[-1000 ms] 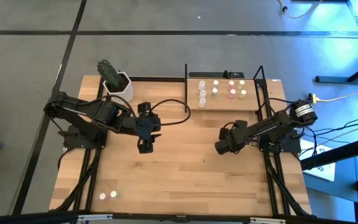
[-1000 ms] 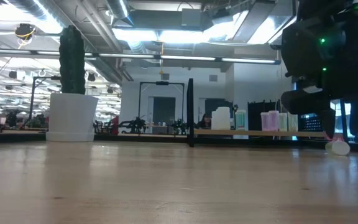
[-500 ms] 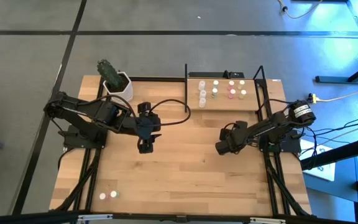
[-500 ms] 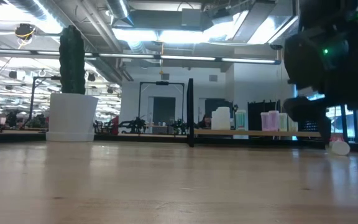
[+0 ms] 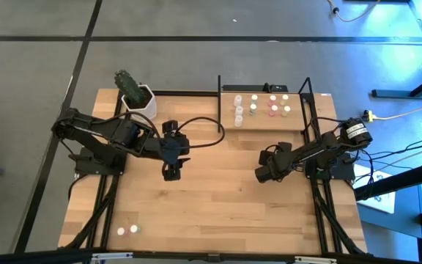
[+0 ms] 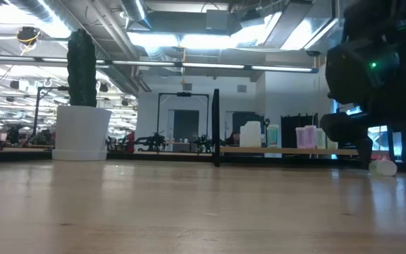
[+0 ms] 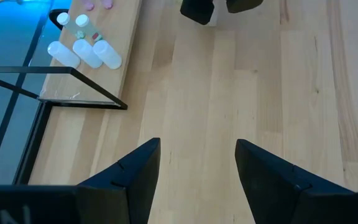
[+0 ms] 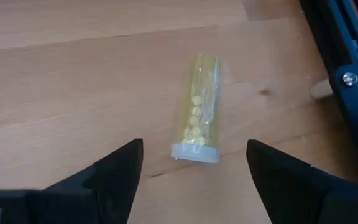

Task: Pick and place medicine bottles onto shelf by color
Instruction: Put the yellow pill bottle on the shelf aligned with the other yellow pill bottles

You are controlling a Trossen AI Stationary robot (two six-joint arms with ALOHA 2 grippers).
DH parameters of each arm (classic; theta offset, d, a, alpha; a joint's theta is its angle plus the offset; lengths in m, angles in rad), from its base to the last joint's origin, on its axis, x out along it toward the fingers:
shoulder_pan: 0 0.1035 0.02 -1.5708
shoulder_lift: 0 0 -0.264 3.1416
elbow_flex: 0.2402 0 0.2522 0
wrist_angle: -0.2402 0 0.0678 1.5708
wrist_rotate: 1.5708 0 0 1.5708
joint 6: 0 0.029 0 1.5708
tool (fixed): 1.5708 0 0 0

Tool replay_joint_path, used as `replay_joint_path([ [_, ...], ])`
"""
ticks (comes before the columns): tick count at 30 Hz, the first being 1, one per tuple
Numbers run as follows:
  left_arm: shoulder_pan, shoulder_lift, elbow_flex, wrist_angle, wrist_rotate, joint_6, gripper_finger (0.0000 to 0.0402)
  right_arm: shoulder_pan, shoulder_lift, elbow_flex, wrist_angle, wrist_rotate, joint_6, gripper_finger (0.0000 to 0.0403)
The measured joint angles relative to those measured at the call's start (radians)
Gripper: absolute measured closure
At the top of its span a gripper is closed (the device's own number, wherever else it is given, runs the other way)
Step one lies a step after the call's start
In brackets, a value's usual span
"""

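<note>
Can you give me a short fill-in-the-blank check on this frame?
1. The yellow bottle ahead of the right gripper is lying on its ____.
2. The right gripper's fingers stand ____, holding nothing.
3. The plant pot sits nearest the ____ arm.
4. Two small bottles sit apart from the shelf near the table's front-____ corner.

Missing words: side; open; left; left

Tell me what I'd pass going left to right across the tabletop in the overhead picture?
Potted cactus → left gripper, open, over bare wood → shelf carrying the medicine bottles → right gripper, open, low over the table.
</note>
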Motion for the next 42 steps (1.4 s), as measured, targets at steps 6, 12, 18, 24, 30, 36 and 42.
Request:
replay_joint_path([
  [6,0.0,0.0,0.0,0.0,0.0,0.0,0.02,0.0,-0.001,-0.058,0.098,0.002,0.018,0.0119],
  [12,0.0,0.0,0.0,0.0,0.0,0.0,0.02,0.0,-0.003,-0.069,0.126,0.022,0.03,0.0156],
  [18,0.0,0.0,0.0,0.0,0.0,0.0,0.02,0.0,-0.002,-0.069,0.14,0.03,0.03,0.0216],
  [24,0.0,0.0,0.0,0.0,0.0,0.0,0.02,0.0,-0.001,-0.068,0.145,0.031,0.03,0.0278],
  [30,0.0,0.0,0.0,0.0,0.0,0.0,0.02,0.0,-0.003,-0.068,0.148,0.029,0.03,0.0321],
  [36,0.0,0.0,0.0,0.0,0.0,0.0,0.02,0.0,-0.007,-0.045,0.136,0.012,0.03,0.0347],
  [42,0.0,0.0,0.0,0.0,0.0,0.0,0.02,0.0,-0.009,0.019,0.111,0.039,0.03,0.0351],
])
